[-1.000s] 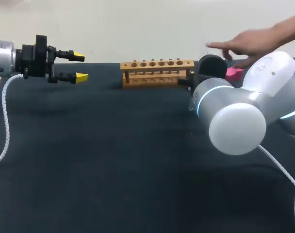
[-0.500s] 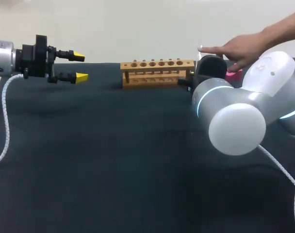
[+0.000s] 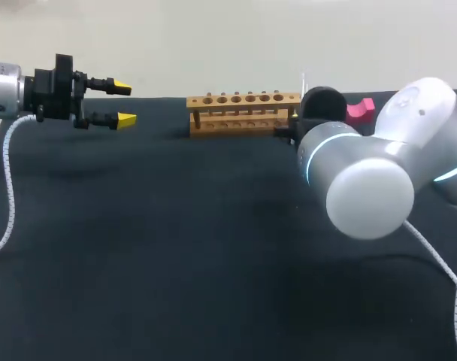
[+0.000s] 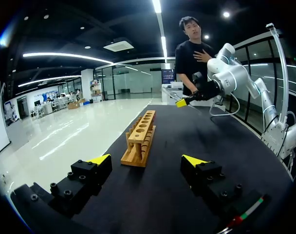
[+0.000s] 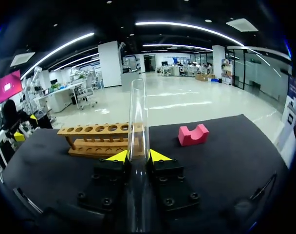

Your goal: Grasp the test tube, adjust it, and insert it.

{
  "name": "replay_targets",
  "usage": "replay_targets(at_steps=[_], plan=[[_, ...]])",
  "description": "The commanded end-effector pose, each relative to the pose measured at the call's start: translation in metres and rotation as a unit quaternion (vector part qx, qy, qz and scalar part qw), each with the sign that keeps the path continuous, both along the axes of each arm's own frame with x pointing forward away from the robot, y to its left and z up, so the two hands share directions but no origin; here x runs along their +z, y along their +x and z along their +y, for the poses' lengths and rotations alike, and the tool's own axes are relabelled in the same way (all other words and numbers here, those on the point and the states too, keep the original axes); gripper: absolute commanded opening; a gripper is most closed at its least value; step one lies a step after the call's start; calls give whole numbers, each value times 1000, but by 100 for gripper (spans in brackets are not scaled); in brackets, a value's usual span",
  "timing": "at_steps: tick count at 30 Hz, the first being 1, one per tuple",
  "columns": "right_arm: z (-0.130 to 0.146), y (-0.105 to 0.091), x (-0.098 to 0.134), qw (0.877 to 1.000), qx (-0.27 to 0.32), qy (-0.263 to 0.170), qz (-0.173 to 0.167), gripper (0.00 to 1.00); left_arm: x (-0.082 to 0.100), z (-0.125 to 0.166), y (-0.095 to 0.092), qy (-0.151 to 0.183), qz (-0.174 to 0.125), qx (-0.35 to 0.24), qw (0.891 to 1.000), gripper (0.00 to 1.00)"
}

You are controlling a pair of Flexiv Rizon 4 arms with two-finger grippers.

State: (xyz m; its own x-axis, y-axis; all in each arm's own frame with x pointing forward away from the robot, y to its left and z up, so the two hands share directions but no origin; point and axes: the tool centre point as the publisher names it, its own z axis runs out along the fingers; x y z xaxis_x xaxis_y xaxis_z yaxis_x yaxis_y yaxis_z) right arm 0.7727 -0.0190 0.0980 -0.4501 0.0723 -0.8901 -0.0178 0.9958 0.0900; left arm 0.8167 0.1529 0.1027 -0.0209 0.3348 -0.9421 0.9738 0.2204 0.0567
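Glass test tube point(image 5: 138, 117) leans forward, clamped in your right gripper point(image 5: 138, 157), the wooden rack point(image 5: 97, 139) just ahead of it. Your left gripper point(image 4: 145, 160) hangs open, farther off.

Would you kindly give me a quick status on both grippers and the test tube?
Right gripper shut on test tube, tube sticking out past its tips. Left gripper open, empty. Wooden rack ahead of the tube, pink block off beside it; nothing looks in the way.
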Motion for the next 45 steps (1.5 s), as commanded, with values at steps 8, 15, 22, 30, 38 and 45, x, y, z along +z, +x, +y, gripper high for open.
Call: replay_targets(at_steps=[8, 15, 22, 30, 38, 45], plan=[[10, 37, -17, 997, 29, -42, 61, 0, -1, 0, 0, -1, -2, -1, 1000, 100], [16, 43, -17, 994, 33, -38, 93, 0, -1, 0, 0, -1, -2, -1, 1000, 100], [27, 46, -21, 991, 30, -23, 128, 0, -1, 0, 0, -1, -2, -1, 1000, 100], [38, 50, -26, 988, 27, -7, 151, 0, -1, 0, 0, -1, -2, -1, 1000, 100], [48, 58, -30, 987, 38, 5, 155, 0, -1, 0, 0, -1, -2, -1, 1000, 100], [51, 63, -34, 986, 44, 11, 158, 0, -1, 0, 0, -1, -2, -1, 1000, 100]])
